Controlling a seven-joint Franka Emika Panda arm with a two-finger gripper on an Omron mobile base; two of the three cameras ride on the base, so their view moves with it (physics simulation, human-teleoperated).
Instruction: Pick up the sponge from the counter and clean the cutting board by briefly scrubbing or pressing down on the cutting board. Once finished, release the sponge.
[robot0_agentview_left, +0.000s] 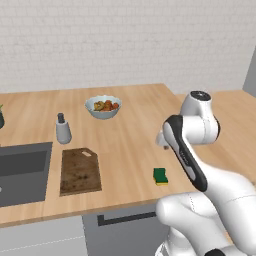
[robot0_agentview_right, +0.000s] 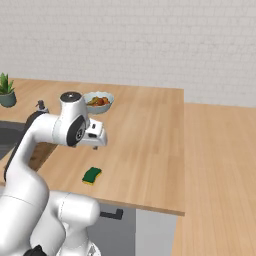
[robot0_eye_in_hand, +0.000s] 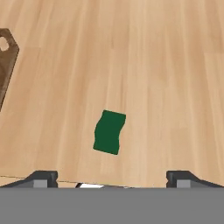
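Note:
The sponge (robot0_agentview_left: 160, 176) (robot0_agentview_right: 92, 175) lies green side up on the light wood counter (robot0_agentview_left: 135, 130), near its front edge and apart from everything else. From the hand view the sponge (robot0_eye_in_hand: 109, 132) sits just above and between my fingertips. My gripper (robot0_eye_in_hand: 113, 178) hovers over it, open wide, with nothing between the fingers. The dark brown cutting board (robot0_agentview_left: 80, 171) lies flat to the sponge's left, beside the sink. Its clipped corner with the handle hole (robot0_eye_in_hand: 6, 57) shows at the upper left of the hand view. In the right base view my arm covers most of the board.
A bowl of food (robot0_agentview_left: 103, 107) (robot0_agentview_right: 97, 101) stands at the back of the counter. A grey shaker (robot0_agentview_left: 62, 129) stands just behind the board. The dark sink basin (robot0_agentview_left: 22, 172) is at the left, and a potted plant (robot0_agentview_right: 7, 90) at the far left.

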